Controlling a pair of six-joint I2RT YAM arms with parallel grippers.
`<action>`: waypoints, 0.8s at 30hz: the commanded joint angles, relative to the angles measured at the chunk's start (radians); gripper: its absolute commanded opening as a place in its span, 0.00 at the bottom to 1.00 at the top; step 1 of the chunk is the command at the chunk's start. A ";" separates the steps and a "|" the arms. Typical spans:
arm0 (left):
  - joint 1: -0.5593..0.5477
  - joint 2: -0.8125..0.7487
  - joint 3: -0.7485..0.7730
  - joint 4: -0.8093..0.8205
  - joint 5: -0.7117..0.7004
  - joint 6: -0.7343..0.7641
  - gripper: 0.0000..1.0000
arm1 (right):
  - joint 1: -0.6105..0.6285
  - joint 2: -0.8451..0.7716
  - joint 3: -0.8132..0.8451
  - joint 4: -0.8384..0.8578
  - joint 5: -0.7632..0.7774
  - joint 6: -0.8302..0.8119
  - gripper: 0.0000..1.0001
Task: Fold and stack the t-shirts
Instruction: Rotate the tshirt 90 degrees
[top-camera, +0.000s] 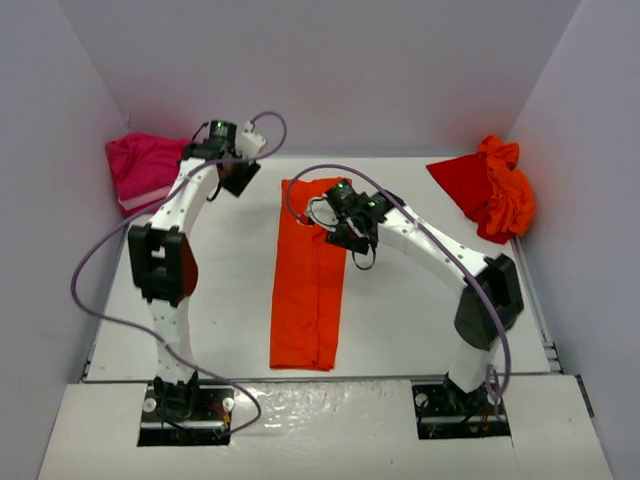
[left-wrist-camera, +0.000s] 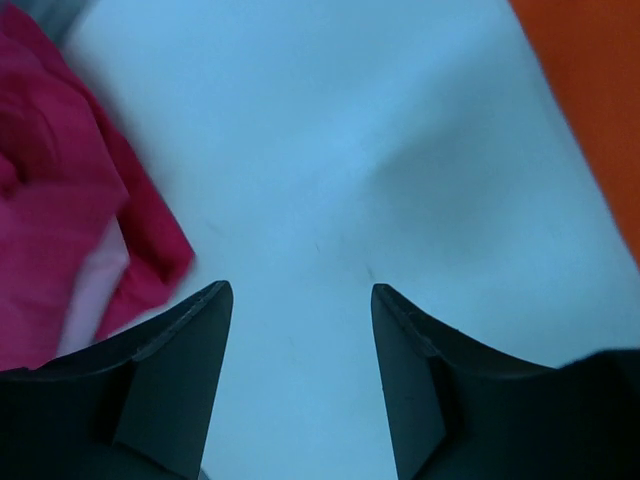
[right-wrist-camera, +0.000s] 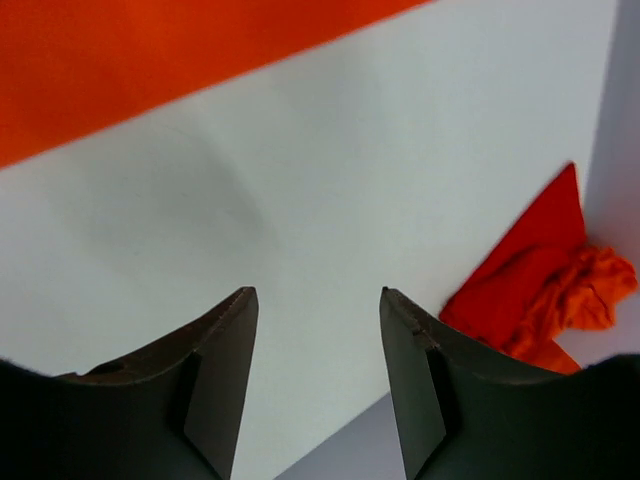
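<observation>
An orange t-shirt (top-camera: 308, 290) lies folded into a long narrow strip down the middle of the table. A magenta pink t-shirt (top-camera: 145, 170) is bunched in the back left corner. A red t-shirt (top-camera: 462, 185) and a crumpled orange one (top-camera: 510, 195) lie at the back right. My left gripper (top-camera: 238, 178) hangs open over bare table between the pink t-shirt (left-wrist-camera: 60, 200) and the strip's edge (left-wrist-camera: 600, 90), holding nothing. My right gripper (top-camera: 352, 240) hovers open by the strip's upper right edge (right-wrist-camera: 150, 60), also holding nothing, with the red t-shirt (right-wrist-camera: 530, 270) beyond it.
The white table (top-camera: 420, 300) is closed in by pale walls at the left, back and right. Purple cables loop off both arms. Both arm bases stand at the near edge.
</observation>
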 joint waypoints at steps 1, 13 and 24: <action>-0.059 -0.410 -0.413 -0.020 0.122 0.121 0.55 | -0.189 -0.139 -0.046 0.057 0.078 -0.050 0.50; -0.516 -0.805 -0.856 -0.155 0.000 0.115 0.62 | -0.455 -0.113 0.010 0.104 -0.180 0.165 0.57; -0.599 -0.668 -0.864 -0.247 0.132 0.093 0.67 | -0.392 -0.195 -0.213 -0.049 -0.503 0.178 0.56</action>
